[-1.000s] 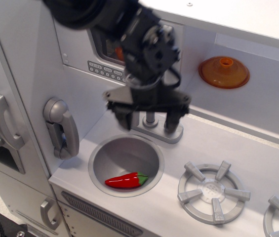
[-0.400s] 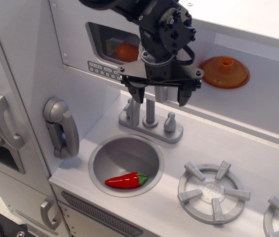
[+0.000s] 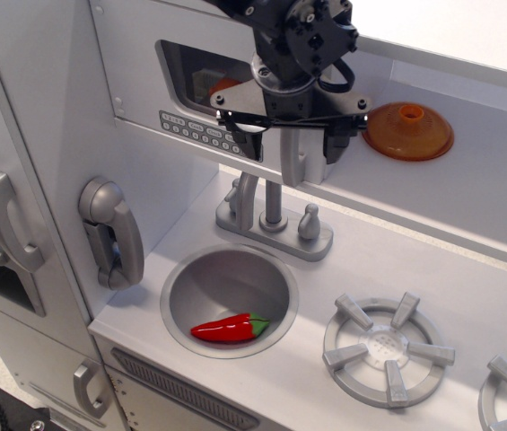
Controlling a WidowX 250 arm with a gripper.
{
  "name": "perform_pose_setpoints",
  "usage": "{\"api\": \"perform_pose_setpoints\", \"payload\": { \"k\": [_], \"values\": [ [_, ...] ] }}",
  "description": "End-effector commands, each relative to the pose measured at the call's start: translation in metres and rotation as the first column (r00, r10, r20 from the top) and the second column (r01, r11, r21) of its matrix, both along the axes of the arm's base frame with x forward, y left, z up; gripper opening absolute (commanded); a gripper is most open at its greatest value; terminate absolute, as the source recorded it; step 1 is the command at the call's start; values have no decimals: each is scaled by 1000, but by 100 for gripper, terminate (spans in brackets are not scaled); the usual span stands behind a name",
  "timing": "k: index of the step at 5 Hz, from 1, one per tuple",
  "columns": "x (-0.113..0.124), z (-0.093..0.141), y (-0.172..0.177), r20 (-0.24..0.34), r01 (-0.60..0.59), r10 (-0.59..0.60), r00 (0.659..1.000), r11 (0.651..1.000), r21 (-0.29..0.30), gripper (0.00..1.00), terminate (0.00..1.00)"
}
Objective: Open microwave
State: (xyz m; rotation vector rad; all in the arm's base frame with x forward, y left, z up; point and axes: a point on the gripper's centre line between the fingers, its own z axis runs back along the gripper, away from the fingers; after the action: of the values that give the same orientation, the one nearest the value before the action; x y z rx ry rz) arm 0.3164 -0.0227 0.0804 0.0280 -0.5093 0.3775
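Observation:
The grey microwave [image 3: 145, 67] sits at the upper left, with a dark rounded window [image 3: 190, 74] and a strip of tiny buttons [image 3: 201, 133]. An orange object [image 3: 224, 88] shows through the window. The door looks shut. Its vertical silver handle [image 3: 294, 160] stands at the door's right edge. My black gripper [image 3: 292, 140] is open in front of the handle. One finger is left of the handle and one finger [image 3: 337, 144] is right of it. I cannot tell if they touch it.
A grey faucet [image 3: 273, 217] stands below the gripper, behind a round sink [image 3: 181, 292] holding a red pepper [image 3: 228, 329]. An orange lid [image 3: 407, 131] lies on the back shelf. Stove burners [image 3: 388, 348] are at right, a toy phone [image 3: 109, 232] at left.
The gripper has risen from just above the faucet and moved back to the microwave's handle, staying open. The handle now stands between its fingers.

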Motion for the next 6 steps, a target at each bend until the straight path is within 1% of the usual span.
{"api": "perform_pose_setpoints", "payload": {
  "k": [1,2,4,5,6],
  "values": [
    [17,31,0,81,-16,17,997,1000,-11,100,0],
    [19,28,1,79,-8,8,997,1000,2,0,0],
    [16,24,2,59,21,-22,998,1000,6,0,0],
    [8,22,4,58,39,-40,998,999,12,0,0],
    [-11,22,9,55,72,-73,996,997,19,0,0]
  ]
}}
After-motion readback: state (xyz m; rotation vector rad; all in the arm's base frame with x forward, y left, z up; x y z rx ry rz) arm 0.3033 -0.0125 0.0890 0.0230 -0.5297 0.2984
